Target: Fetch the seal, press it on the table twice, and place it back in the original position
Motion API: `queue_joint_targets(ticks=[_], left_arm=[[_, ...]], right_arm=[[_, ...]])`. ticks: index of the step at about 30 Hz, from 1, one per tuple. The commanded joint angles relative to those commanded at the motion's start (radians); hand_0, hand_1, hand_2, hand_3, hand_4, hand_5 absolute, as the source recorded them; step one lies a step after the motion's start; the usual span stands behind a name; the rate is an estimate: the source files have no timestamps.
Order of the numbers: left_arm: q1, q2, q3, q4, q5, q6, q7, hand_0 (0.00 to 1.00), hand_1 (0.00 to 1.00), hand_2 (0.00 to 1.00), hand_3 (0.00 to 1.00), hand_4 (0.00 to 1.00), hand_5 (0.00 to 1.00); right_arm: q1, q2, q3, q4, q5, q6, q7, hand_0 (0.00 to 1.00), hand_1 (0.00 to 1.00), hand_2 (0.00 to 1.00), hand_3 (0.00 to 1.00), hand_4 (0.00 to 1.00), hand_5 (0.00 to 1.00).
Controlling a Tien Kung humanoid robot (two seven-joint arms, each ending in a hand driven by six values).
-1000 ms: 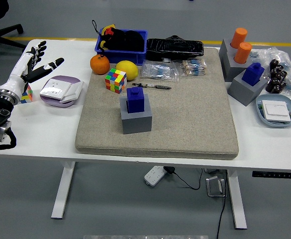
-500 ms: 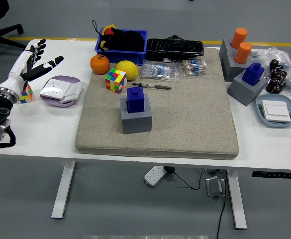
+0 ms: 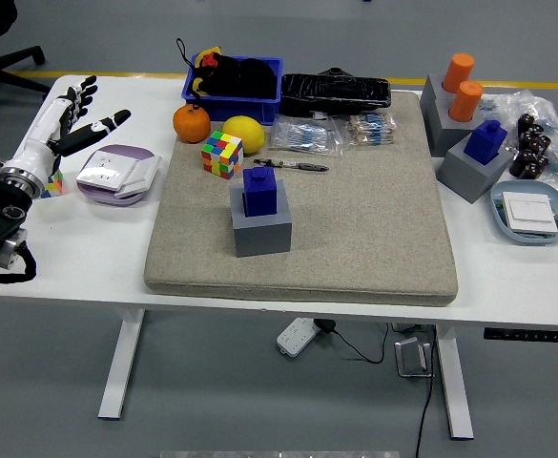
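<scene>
A blue seal [image 3: 259, 189] stands upright in a grey block holder [image 3: 260, 225] on the grey mat [image 3: 355, 229], left of the mat's middle. My left hand [image 3: 73, 119] hovers over the table's far left, well away from the seal, its white and black fingers spread and holding nothing. A second blue seal [image 3: 489, 139] sits in another grey holder [image 3: 475, 169] at the right edge of the mat. The right arm is out of view.
Near the left hand lie a small cube [image 3: 51, 179] and a lilac-and-white box [image 3: 116, 172]. Behind the seal are a colourful cube [image 3: 221, 154], an orange [image 3: 192, 123], a lemon [image 3: 242, 134], a blue bin [image 3: 233, 81] and a pen [image 3: 293, 165]. Orange cylinders [image 3: 462, 84] and a blue tray [image 3: 529, 215] are at right.
My left hand has shifted slightly to the right and toward the mat, fingers still spread. Nothing else on the table has moved.
</scene>
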Motion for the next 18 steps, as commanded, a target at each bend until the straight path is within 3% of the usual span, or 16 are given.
queue_joint_targets(ticks=[18], left_arm=[[-0.008, 0.001, 0.014, -0.006, 0.003, -0.001, 0.002, 0.956, 0.982, 0.975, 0.981, 0.986, 0.547]], right_arm=[[-0.002, -0.001, -0.004, 0.0, 0.004, 0.001, 0.0, 0.866, 0.782, 0.739, 0.744, 0.8, 0.567]])
